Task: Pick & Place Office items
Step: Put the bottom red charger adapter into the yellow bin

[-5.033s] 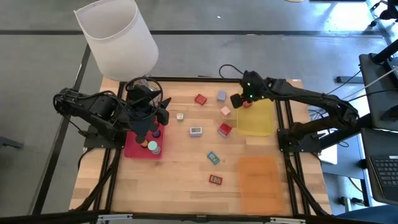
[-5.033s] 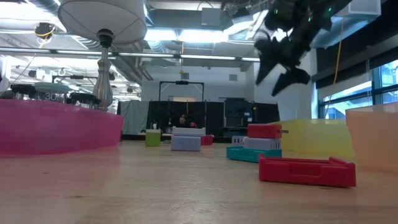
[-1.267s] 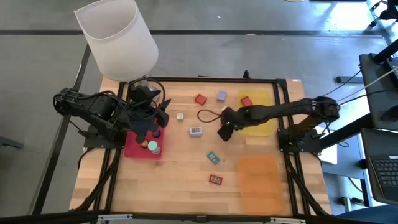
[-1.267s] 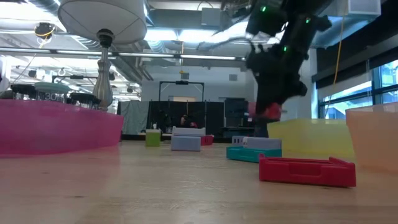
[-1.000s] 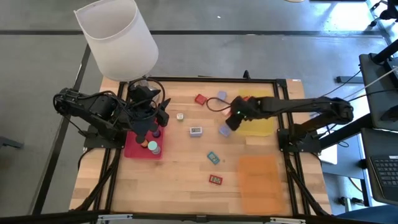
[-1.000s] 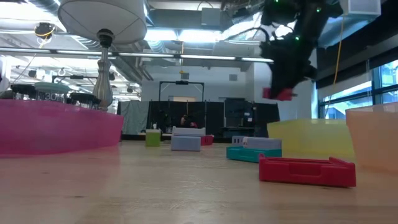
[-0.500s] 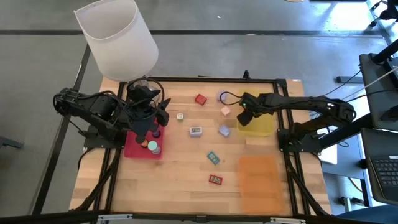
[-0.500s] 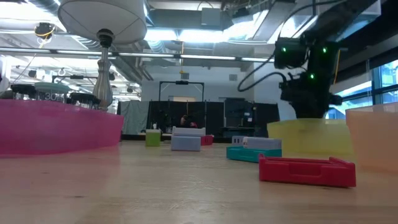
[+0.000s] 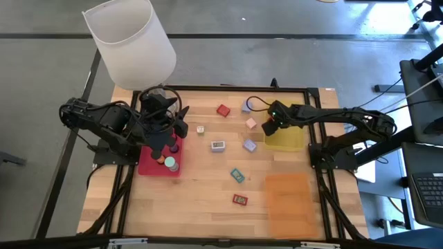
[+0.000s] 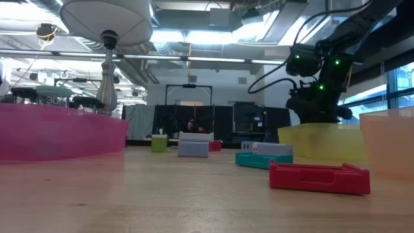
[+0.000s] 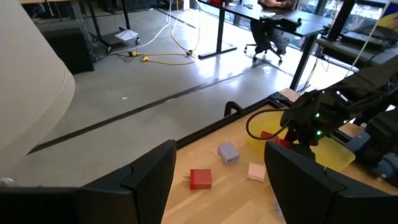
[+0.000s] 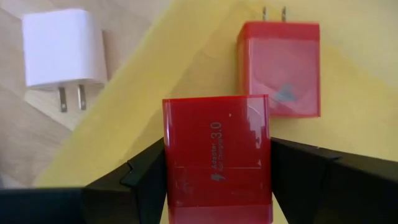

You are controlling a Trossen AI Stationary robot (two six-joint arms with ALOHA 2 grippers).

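This is a robotics lab set up in an open industrial office hall: the bare polished grey concrete floor (image 11: 124, 81) carries a loose yellow cable (image 11: 174, 55), and black-legged desks with a rolling office chair (image 11: 268, 34) stand beyond. Overhead run exposed silver ducts and pipes (image 10: 194, 48). The light wooden worktable (image 9: 208, 187) sits in a black metal frame, with a computer keyboard (image 9: 426, 197) beside it.
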